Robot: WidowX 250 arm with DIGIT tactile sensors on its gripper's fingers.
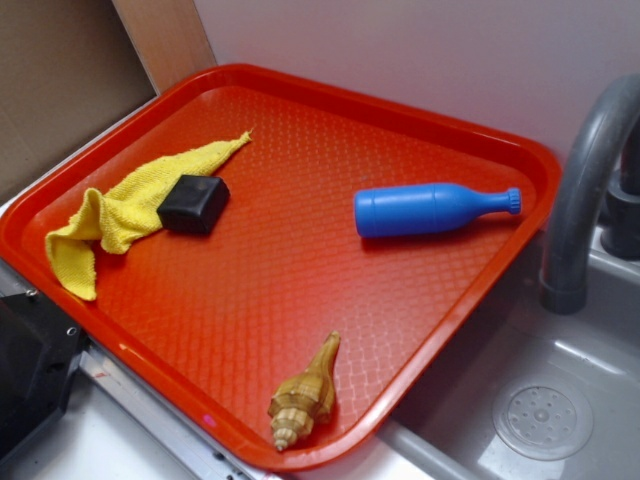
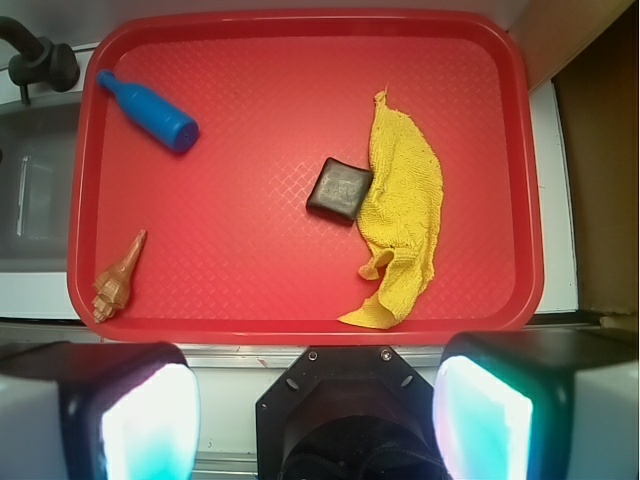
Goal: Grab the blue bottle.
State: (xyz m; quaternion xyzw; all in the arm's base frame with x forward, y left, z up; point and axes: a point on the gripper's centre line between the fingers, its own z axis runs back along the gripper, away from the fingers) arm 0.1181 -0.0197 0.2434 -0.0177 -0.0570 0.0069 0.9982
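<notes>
Wrist view: gripper spread wide, holding nothing, above red plastic tray edge; bright-blue plastic toy bottle lies far off, untouched.

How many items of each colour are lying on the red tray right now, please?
Blue: 1, the blue bottle
Yellow: 1, the cloth
Black: 1, the small block
Tan: 1, the seashell
Total: 4 on the tray
</notes>
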